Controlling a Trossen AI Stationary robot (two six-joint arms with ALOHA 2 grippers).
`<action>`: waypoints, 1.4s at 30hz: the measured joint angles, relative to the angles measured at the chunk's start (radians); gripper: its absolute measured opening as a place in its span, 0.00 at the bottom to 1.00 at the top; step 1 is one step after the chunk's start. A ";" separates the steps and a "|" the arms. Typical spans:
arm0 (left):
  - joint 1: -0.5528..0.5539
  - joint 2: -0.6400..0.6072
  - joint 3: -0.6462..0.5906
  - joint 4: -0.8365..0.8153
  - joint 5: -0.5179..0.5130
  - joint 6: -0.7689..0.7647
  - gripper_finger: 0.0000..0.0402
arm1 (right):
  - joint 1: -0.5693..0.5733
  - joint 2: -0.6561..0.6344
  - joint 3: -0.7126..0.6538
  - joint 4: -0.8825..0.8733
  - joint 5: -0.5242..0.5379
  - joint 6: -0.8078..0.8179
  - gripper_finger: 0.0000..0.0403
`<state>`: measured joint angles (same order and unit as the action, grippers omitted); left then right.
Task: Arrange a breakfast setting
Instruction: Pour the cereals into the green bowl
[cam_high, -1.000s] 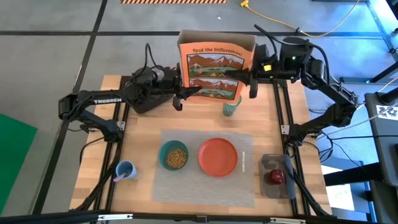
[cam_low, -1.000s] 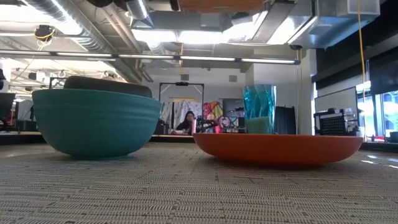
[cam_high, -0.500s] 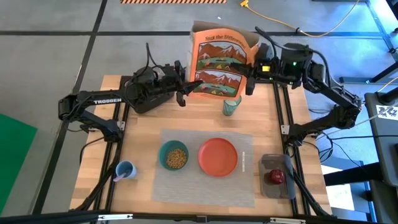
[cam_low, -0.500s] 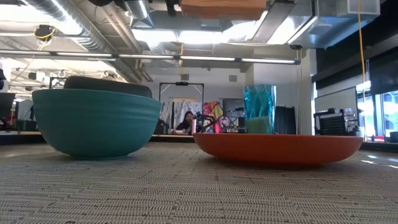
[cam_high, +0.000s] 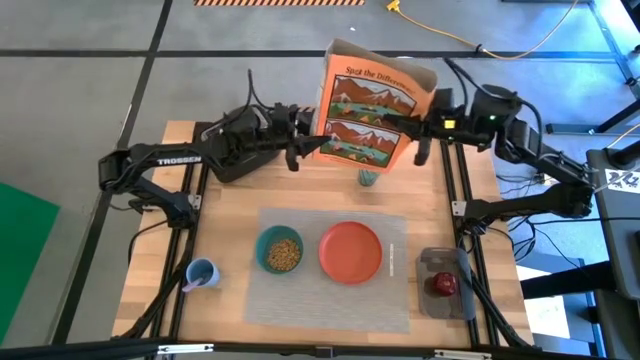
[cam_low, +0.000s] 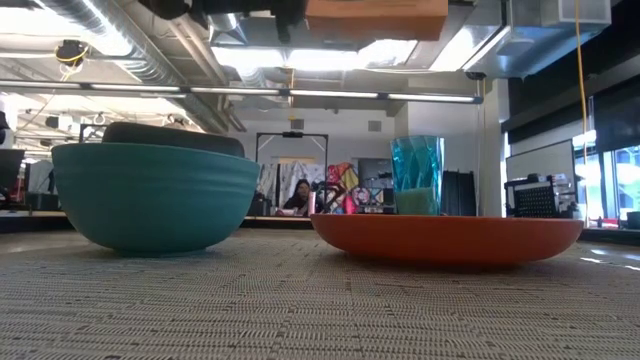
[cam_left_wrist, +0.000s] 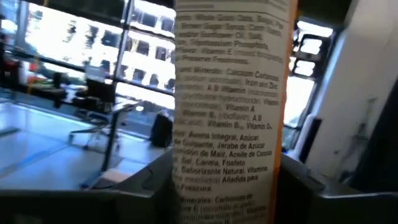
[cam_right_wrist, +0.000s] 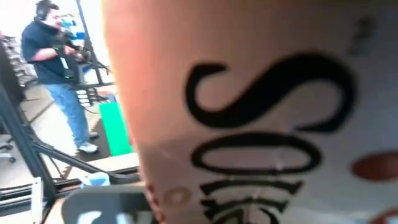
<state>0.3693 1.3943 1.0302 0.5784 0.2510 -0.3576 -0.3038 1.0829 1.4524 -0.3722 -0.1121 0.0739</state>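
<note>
The tall orange cereal box (cam_high: 375, 108) hangs tilted above the table's far middle; its underside (cam_low: 375, 18) shows at the top of the low view. My left gripper (cam_high: 305, 150) is at the box's left side and my right gripper (cam_high: 420, 128) at its right side. On the grey placemat (cam_high: 300, 300) rest the teal bowl (cam_high: 280, 250) with cereal in it, the orange-red plate (cam_high: 350, 250) and the slim pale utensil (cam_high: 392, 260). The green glass (cam_high: 369, 178) stands beyond the mat, below the box. The red apple (cam_high: 443, 284) lies at the right. My left gripper has the box's narrow printed side panel (cam_left_wrist: 227, 186) between its two fingers (cam_left_wrist: 146, 190), coming level from the table's left. The box is clear of the table and tilted. My right gripper is shut at the box's right edge (cam_high: 412, 125), level from the right. The box (cam_right_wrist: 261, 124) fills its wrist view and hides the place of contact.
A small blue cup (cam_high: 202, 272) stands left of the mat. The apple sits on a dark tray-like thing (cam_high: 445, 262) near the right frame rail. A person (cam_right_wrist: 59, 74) stands in the room beyond the table.
The cereal box has gone toward the table's right edge, sunk a little and tipped further over. My right gripper has drawn back to the right with it, and my left gripper has stayed about where it was and rolled.
</note>
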 joint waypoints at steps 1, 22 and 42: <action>0.001 0.002 0.000 0.022 0.007 -0.019 0.51 | 0.000 0.004 0.002 0.003 -0.017 0.000 0.00; 0.155 -0.093 -0.003 -0.083 -0.024 0.027 0.96 | 0.000 -0.235 -0.051 -0.326 0.483 -0.081 0.00; 0.141 -0.088 -0.001 -0.171 -0.042 0.101 0.95 | 0.002 -0.618 -1.030 0.154 0.828 -0.029 0.00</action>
<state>0.5102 1.3067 1.0290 0.4076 0.2090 -0.2566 -0.3019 0.4647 0.4225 -0.2178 0.7156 0.0447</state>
